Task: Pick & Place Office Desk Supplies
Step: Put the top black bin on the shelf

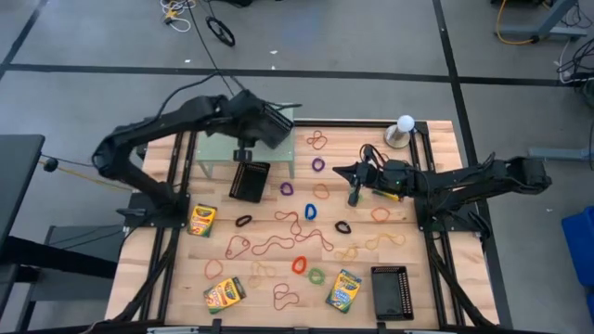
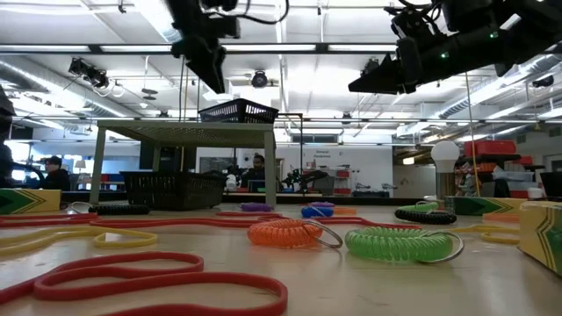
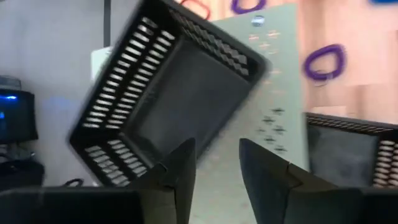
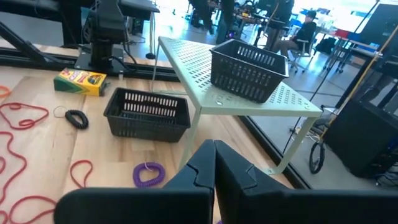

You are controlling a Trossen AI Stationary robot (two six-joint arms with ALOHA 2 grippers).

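Up top, black mesh tray [image 4: 247, 68] on perforated metal shelf [image 4: 205, 74], left gripper [image 3: 216, 163] jaws spread; right gripper [image 4: 214, 168] jaws pressed together.

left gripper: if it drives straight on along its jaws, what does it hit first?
Most likely the black mesh tray sitting on the pale green shelf. The left gripper has its jaws open and aimed at that tray's near wall. Depth is unclear, so treat this as probable.

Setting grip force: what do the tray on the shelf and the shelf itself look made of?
Tray: matte black with a slotted lattice wall, probably moulded plastic, though wire mesh is possible. Shelf: pale green sheet with punched holes and thin legs, likely painted metal.
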